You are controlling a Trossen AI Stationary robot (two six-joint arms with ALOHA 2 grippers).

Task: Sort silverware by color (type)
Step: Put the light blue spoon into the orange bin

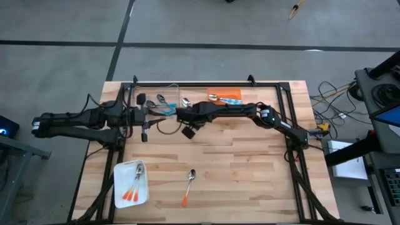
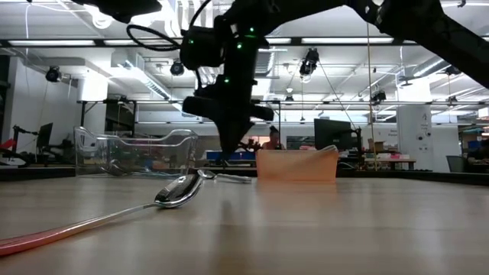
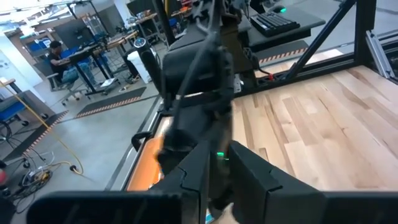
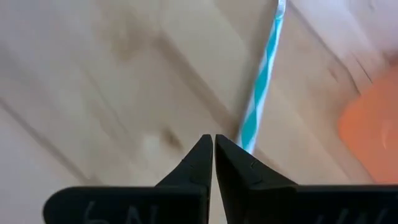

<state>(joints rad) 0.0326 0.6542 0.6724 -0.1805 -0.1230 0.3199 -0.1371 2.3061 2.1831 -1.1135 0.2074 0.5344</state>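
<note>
The silverware is lying in several groups because the sort is only partly done: orange-handled spoons [image 1: 131, 190] are sitting together in the white tray [image 1: 119, 178] at the near left corner, one more orange-handled spoon [image 1: 189, 186] is waiting loose on the bare wood just beside it, and the rest are gathered along the far edge, by the clear bin [image 1: 156, 94] and the orange container [image 1: 232, 94]. The right gripper [image 1: 182, 114] is reaching across to that far group with its fingers [image 4: 202, 155] pressed together; a blue-and-white striped handle [image 4: 264, 81] is running out from just past the tips, but whether it is actually pinched or merely lying behind them I cannot tell. That placement is suggesting a pick of a blue-handled piece, meant for its own pile. The left gripper [image 1: 145, 119] is hanging close beside it over the same cluster, fingers [image 3: 193, 177] standing slightly apart with nothing visible between them, probably waiting so the two arms are not colliding
</note>
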